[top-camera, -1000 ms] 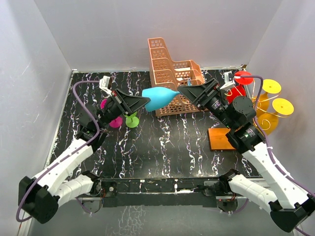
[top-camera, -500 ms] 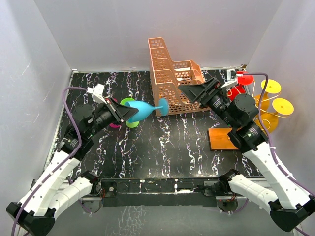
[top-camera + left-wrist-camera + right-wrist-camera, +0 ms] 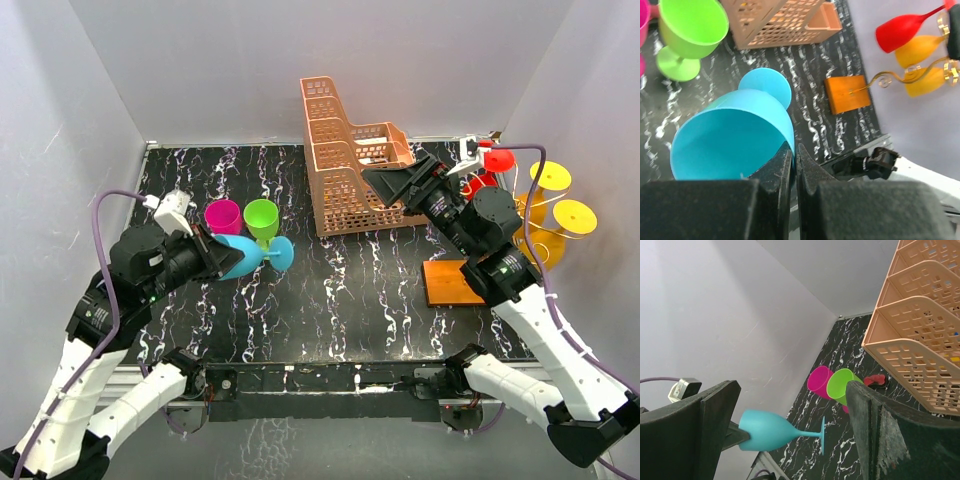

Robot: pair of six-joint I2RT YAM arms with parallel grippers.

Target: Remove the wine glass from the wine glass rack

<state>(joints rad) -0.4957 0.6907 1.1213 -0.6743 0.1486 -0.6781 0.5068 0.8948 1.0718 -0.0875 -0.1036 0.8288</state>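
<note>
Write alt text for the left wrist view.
The left tool is shut on the rim of a blue wine glass. Beyond it stand a green glass, a peach basket, and the rack holding a red glass and yellow glasses.

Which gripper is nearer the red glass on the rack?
Right. The right gripper hangs beside the red glass; the left gripper is across the table, holding the blue glass.

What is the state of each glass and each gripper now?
blue wine glass, on its side, rim in left gripper
left gripper, shut on that rim
right gripper, open, empty
green glass, upright
pink glass, upright
red glass, hanging on rack
yellow glasses, hanging on rack
</note>
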